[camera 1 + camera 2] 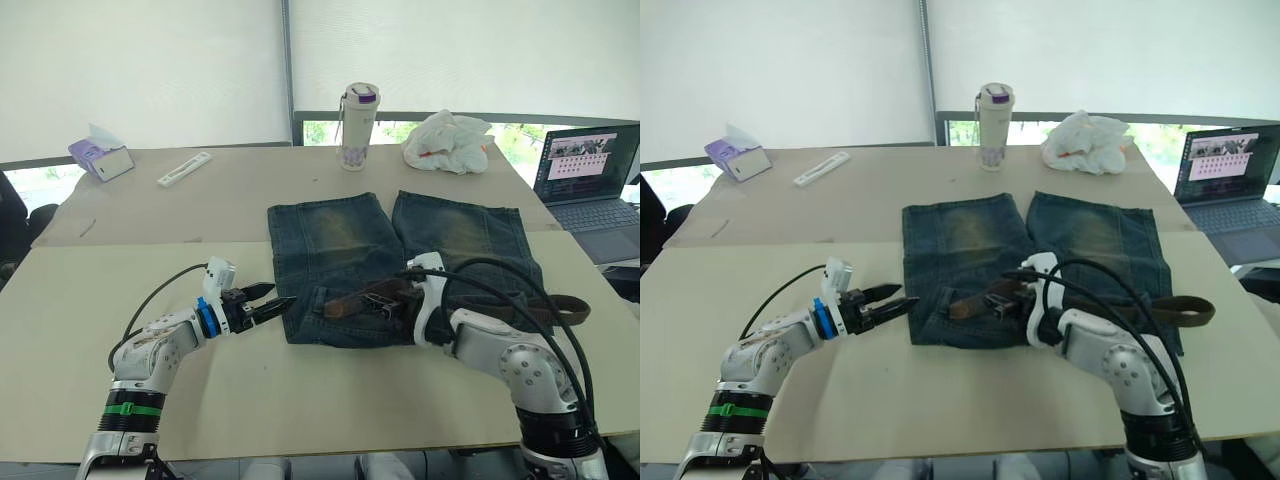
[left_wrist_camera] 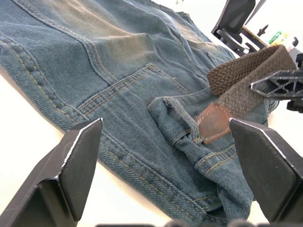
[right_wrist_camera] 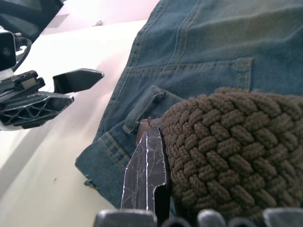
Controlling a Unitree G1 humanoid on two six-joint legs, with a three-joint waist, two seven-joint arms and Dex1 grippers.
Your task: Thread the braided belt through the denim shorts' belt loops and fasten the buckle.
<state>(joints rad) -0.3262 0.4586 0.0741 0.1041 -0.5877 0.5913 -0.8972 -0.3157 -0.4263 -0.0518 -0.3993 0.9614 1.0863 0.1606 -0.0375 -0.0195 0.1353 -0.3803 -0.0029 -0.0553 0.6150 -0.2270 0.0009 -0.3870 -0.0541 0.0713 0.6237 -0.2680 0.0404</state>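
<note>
The right pincer [image 1: 392,300] is pressed together on the braided belt [image 3: 227,156], pinching the woven strap close to its leather-tipped end [image 2: 213,124]. That end lies on the waistband at the near edge of the denim shorts [image 1: 345,240], just beside a belt loop [image 2: 176,124]. The rest of the strap trails right across the waistband and curls into a loop [image 1: 560,310] past the right edge of the shorts. The buckle cannot be made out.

The left pincer [image 1: 270,300] is spread, its fingers holding nothing, and hovers at the near left corner of the shorts, pointing toward the strap end.

Handling: the belt appears light, soft and limp, so it will likely sag and buckle if pushed from far back. Grip it close to the tip, where the leather end is probably stiffer. The weave should give good friction. The denim is pliable and may slide on the bench [image 1: 120,300]; the loop lies flat and will probably need lifting or pinning by the left pincer.

The shorts lie flat at the bench centre, legs pointing far. Beyond them stand a bottle [image 1: 359,126], a crumpled bag [image 1: 447,141], a tissue box [image 1: 100,155] and, far right, a laptop [image 1: 590,175].
</note>
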